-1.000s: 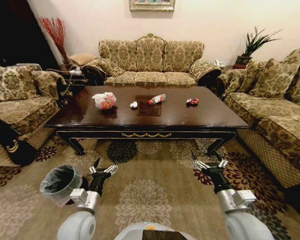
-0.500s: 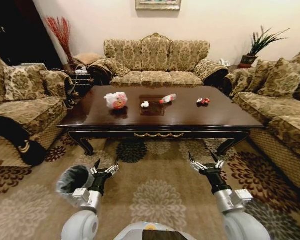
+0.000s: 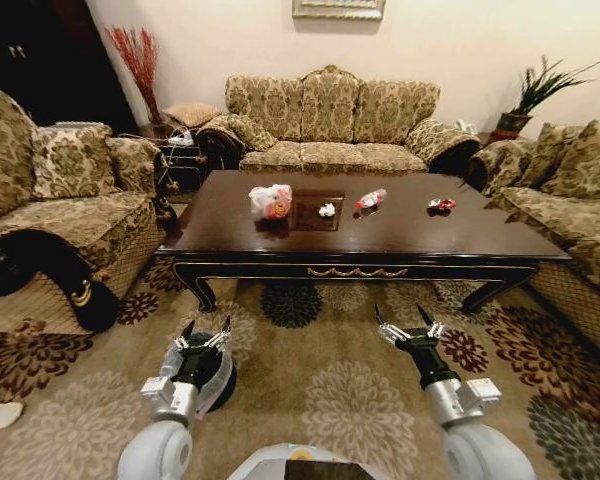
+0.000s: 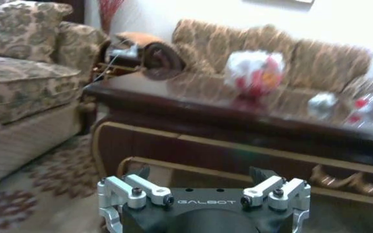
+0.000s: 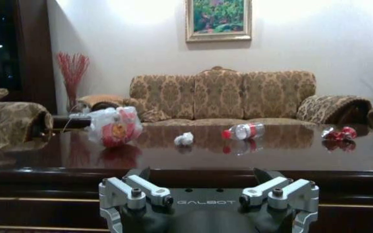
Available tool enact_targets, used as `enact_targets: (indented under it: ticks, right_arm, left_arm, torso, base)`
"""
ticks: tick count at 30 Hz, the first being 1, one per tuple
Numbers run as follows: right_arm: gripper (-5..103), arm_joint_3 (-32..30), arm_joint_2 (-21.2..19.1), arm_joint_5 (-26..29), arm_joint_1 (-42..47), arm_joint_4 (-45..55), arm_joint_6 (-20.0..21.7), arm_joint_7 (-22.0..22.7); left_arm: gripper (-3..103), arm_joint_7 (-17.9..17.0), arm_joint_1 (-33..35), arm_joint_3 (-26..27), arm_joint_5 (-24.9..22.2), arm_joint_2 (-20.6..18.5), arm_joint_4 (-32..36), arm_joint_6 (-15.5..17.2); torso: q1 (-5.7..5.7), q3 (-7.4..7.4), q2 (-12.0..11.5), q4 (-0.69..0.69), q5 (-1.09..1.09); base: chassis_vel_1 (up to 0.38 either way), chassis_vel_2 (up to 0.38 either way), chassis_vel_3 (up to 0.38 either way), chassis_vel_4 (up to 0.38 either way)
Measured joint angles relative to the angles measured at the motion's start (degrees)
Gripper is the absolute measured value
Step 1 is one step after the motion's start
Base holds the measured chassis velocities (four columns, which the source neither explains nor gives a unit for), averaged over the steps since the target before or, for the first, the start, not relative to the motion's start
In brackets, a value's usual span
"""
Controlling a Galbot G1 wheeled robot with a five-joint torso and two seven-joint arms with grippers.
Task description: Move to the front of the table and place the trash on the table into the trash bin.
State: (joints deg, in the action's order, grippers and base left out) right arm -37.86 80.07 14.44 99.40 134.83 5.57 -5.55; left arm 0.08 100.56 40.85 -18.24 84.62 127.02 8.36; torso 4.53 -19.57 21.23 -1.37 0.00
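Clearly we are short of the glossy dark brown wooden coffee table (image 3: 380, 235), with patterned carpet between us and its near edge. On it, left to right, lie the whitish plastic bag with red-orange contents (image 3: 270, 201), the white paper wad (image 3: 327, 210), the clear red-labelled bottle (image 3: 371, 199) and the red-black wrapper (image 3: 441, 204). The small dark bin with its translucent liner (image 3: 223, 375) sits on the carpet right under our left gripper (image 3: 204, 334), so we judge a careless advance could knock it over. The bottle lies on its side and may roll if nudged. Our left gripper hovers spread apart, holding nothing; our right gripper (image 3: 408, 321) is likewise spread and empty, touching nothing.
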Motion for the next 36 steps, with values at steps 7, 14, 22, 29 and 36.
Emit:
enact_targets:
  ticks: [7, 14, 22, 29, 36]
  right_arm:
    - [100, -0.9, -1.7, 0.9, -1.0, -1.6, 0.2, 0.1]
    - [100, -0.4, -1.3, 1.2, -2.1, -4.3, 0.1, -0.2]
    - [100, -0.2, -1.1, 1.1, -2.3, -6.9, 0.1, -0.4]
    - [100, -0.6, -0.6, 0.7, -1.7, -8.5, -0.2, -0.6]
    - [100, -0.7, -0.2, 0.0, -2.0, -9.5, -0.2, -0.6]
  left_arm:
    - [100, -0.2, -1.3, 9.2, -1.4, -8.8, -11.1, 3.3]
    - [100, 1.6, -5.1, 10.7, -4.7, -18.6, -21.8, 7.2]
    - [100, 5.9, -11.3, 6.4, -6.3, -28.0, -31.9, 11.0]
    - [100, 9.1, -14.5, 3.7, -3.6, -32.2, -38.4, 13.9]
    - [100, 13.9, -14.2, 3.6, -5.1, -33.1, -37.9, 17.9]
  torso:
    - [0.0, 0.0, 0.0, -0.01, 0.0]
    - [0.0, 0.0, 0.0, 0.01, -0.02]
    - [0.0, 0.0, 0.0, 0.02, -0.04]
    - [0.0, -0.01, 0.0, 0.0, -0.02]
    - [0.0, 0.0, 0.0, -0.02, 0.02]
  base:
    - [-0.046, -0.031, 0.028, 0.027]
    - [0.0, 0.0, 0.0, 0.0]
    - [0.0, 0.0, 0.0, 0.0]
    - [0.0, 0.0, 0.0, 0.0]
    - [0.0, 0.0, 0.0, 0.0]
